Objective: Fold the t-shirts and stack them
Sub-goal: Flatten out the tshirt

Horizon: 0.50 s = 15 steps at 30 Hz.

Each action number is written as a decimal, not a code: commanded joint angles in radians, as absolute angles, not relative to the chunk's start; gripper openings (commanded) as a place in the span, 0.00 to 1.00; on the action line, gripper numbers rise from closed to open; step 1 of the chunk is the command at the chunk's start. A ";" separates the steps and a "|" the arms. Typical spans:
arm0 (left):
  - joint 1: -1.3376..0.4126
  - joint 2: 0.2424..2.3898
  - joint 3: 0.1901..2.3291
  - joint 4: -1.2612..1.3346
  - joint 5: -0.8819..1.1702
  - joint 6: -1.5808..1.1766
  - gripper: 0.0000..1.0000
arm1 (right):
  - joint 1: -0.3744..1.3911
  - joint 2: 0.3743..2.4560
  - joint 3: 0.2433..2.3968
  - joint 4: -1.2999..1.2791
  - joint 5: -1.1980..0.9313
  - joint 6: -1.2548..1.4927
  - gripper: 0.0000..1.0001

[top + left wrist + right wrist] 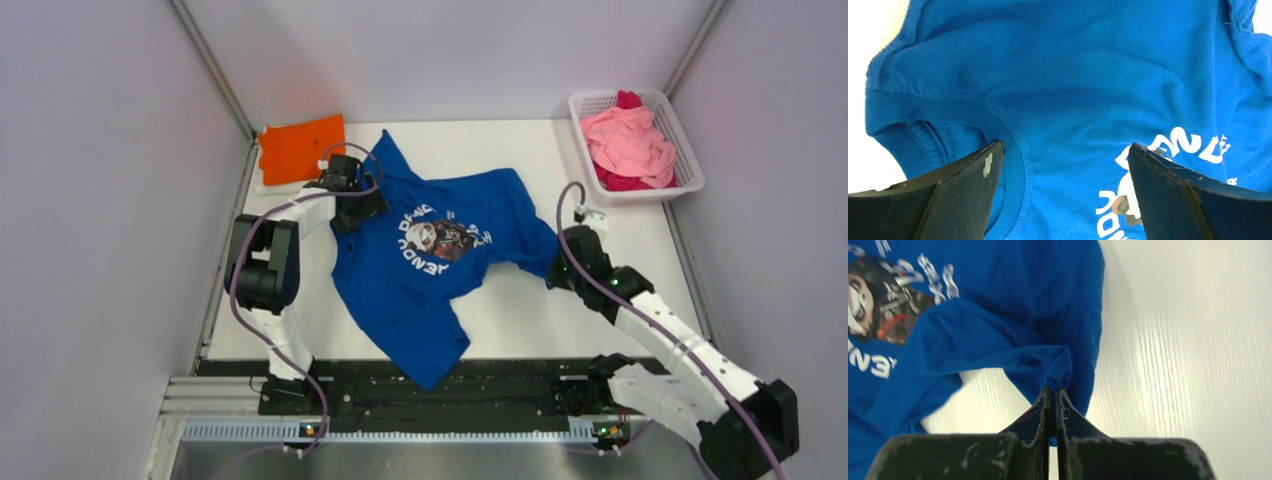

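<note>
1. The blue t-shirt (400,290) is lying spread but rumpled across the middle of the white tabletop (520,310). Its nearest corner is hanging over the near edge, between the two arm bases.
2. Its longest stretch is running diagonally, from that near corner up to a point at the far left.
3. The collar is lying on the left side, the round chest graphic and white lettering are facing up in the middle, and the rest is reaching out to the right. So the neck is pointing left.
4. The right hand (556,268) is at the shirt's right edge. Its fingers are pressed together, pinching a bunched fold of blue cloth.
5. The left hand (352,200) is hovering low over the collar. Its fingers are spread wide, one at the collar ribbing and one by the lettering, gripping nothing. Whether the tips are touching the cloth cannot be told.
6. Just beyond the left hand, an orange t-shirt (300,148) is lying flat in the far left corner.
7. At the far right, a white mesh basket (690,170) is holding a crumpled pink t-shirt (628,140), with magenta cloth (628,99) showing around it.
</note>
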<state>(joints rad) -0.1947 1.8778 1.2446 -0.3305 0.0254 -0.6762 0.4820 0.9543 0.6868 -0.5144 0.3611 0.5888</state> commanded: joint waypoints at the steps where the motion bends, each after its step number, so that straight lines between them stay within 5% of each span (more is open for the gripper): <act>1: -0.190 1.899 1.317 -0.378 -0.021 -0.641 0.99 | 0.493 0.846 0.612 -0.741 0.264 0.751 0.00; 7: -0.180 1.920 1.371 -0.403 -0.035 -0.640 0.99 | 0.534 0.776 0.577 -0.899 0.356 0.938 0.20; 10: -0.179 1.918 1.388 -0.424 -0.018 -0.639 0.99 | 0.534 0.790 0.593 -0.906 0.385 0.960 0.50; 13: -0.179 1.886 1.371 -0.423 -0.005 -0.628 0.99 | 0.534 0.799 0.616 -0.826 0.406 0.919 0.96; 15: -0.181 1.844 1.345 -0.428 0.030 -0.633 0.99 | 0.533 0.803 0.631 -0.737 0.433 0.851 0.99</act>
